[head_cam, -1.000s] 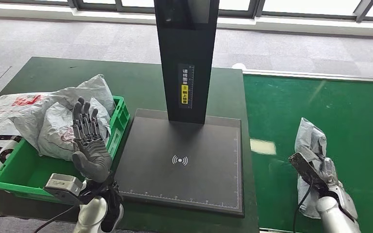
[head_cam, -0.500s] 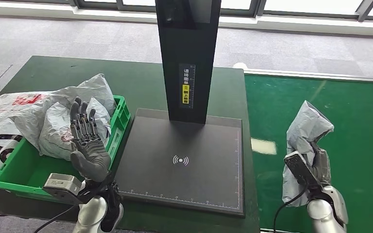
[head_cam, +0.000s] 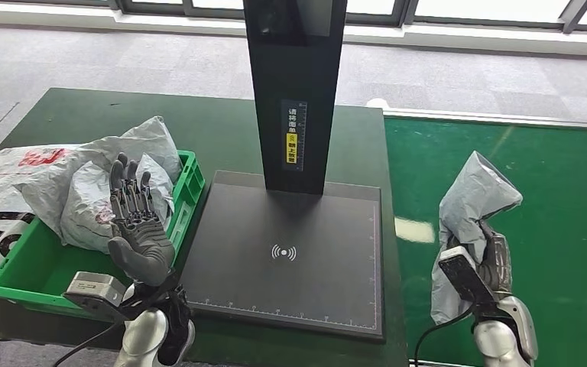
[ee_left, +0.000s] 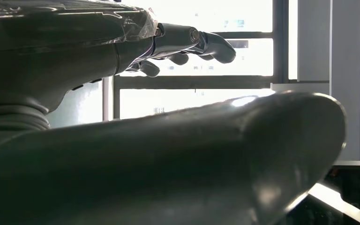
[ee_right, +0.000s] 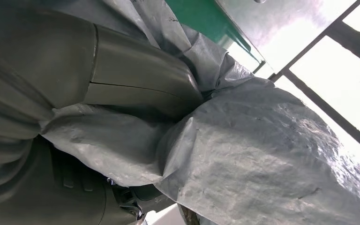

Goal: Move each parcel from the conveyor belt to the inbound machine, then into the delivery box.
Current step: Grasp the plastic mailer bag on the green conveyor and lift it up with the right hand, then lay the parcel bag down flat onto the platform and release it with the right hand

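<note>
My right hand (head_cam: 495,260) grips a grey plastic parcel (head_cam: 470,210), lifted off the green conveyor belt (head_cam: 565,199) near its left edge. In the right wrist view the crinkled parcel (ee_right: 262,140) wraps around my thumb (ee_right: 136,79). My left hand (head_cam: 136,222) stands upright with its fingers spread and nothing in it, between the green delivery box (head_cam: 23,271) and the black inbound machine's plate (head_cam: 290,256). The left wrist view looks along that hand's straight fingers (ee_left: 192,40).
Several grey and white parcels (head_cam: 76,180) lie piled in the delivery box and spill over its left side. The machine's black post (head_cam: 294,92) rises from the back of the plate. The dark green table (head_cam: 199,130) carries box and machine.
My right hand has raised the grey parcel off the belt and carried it left toward the machine. My left hand has stayed where it was.
</note>
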